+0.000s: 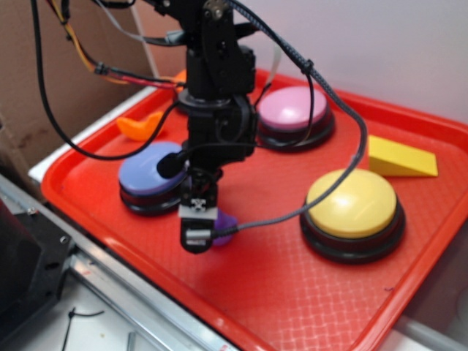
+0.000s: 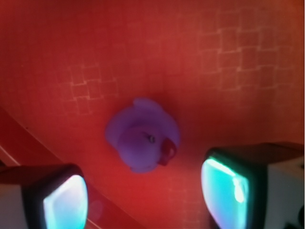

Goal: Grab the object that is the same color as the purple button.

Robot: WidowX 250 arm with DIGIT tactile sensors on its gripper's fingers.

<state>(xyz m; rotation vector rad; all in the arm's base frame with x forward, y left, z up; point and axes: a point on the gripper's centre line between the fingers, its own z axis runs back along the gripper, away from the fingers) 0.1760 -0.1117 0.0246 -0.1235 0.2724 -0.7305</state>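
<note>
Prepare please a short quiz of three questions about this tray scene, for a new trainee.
1. True or false: the gripper is already shut on the purple duck.
2. Which button lies nearest the purple duck: A) the pink button, B) the yellow button, C) the purple button?
3. What does the purple duck rest on?

Key
1. False. In the wrist view the fingers stand apart, and the duck lies on the tray ahead of the gap, untouched.
2. C.
3. The red tray, on its textured floor.
</note>
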